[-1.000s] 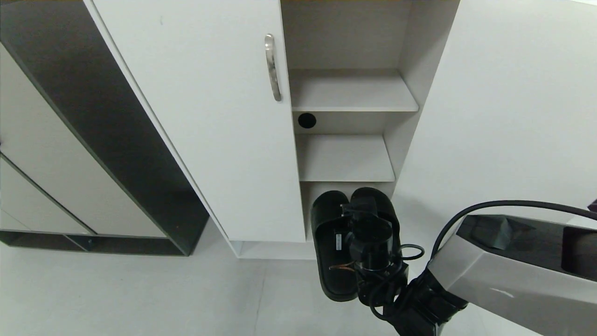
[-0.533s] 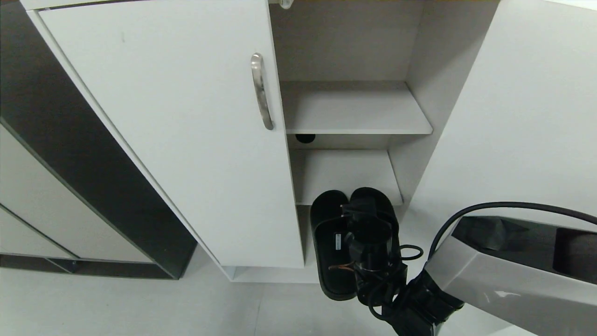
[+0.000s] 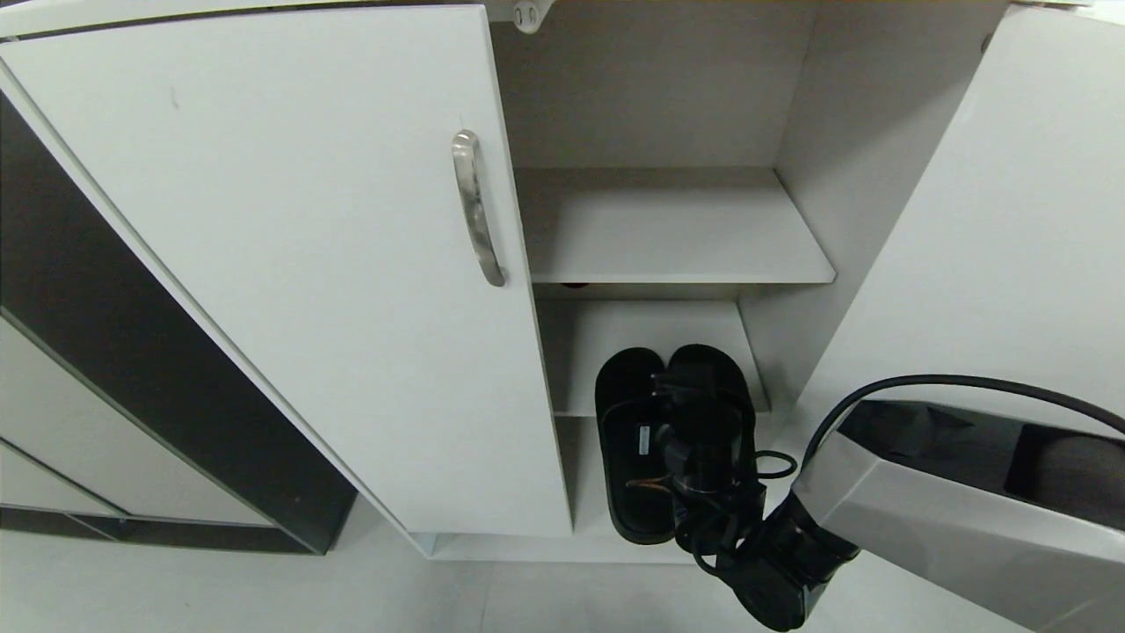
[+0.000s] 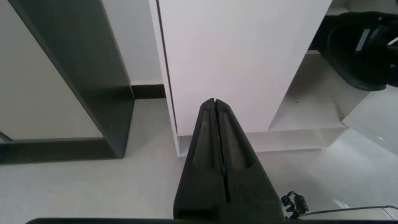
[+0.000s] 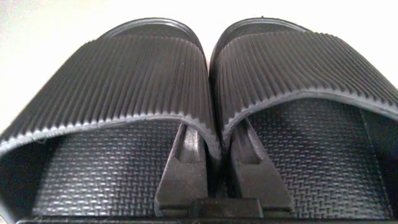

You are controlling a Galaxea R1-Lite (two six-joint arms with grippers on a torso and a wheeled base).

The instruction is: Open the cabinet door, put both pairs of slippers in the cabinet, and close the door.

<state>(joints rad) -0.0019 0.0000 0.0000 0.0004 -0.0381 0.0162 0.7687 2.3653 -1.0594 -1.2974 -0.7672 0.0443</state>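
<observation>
Two black slippers (image 3: 635,444), side by side as a pair, hang from the right tool (image 3: 684,396) in front of the open cabinet compartment. Toes point into the cabinet and the heels are toward the robot.

Right tool, wrist view: one finger (image 5: 184,163) sits inside each slipper under the ribbed strap. The two adjoining inner side walls are pinched between the fingers, so the tool is clenched on the pair with a narrow gap.

From the head view the toes overlap the front edge of the lower shelf (image 3: 646,338). Cannot tell whether they touch it. The upper shelf (image 3: 668,230) is bare.

Right cabinet door (image 3: 1011,220) is swung wide open. Left cabinet door (image 3: 290,264) is closed, with its metal handle (image 3: 477,209) at the edge beside the opening.

Left tool (image 4: 214,111) has its fingers pressed flat together and grips nothing. It hangs above the floor (image 4: 93,186) in front of the closed left door, well apart from the slippers.
</observation>
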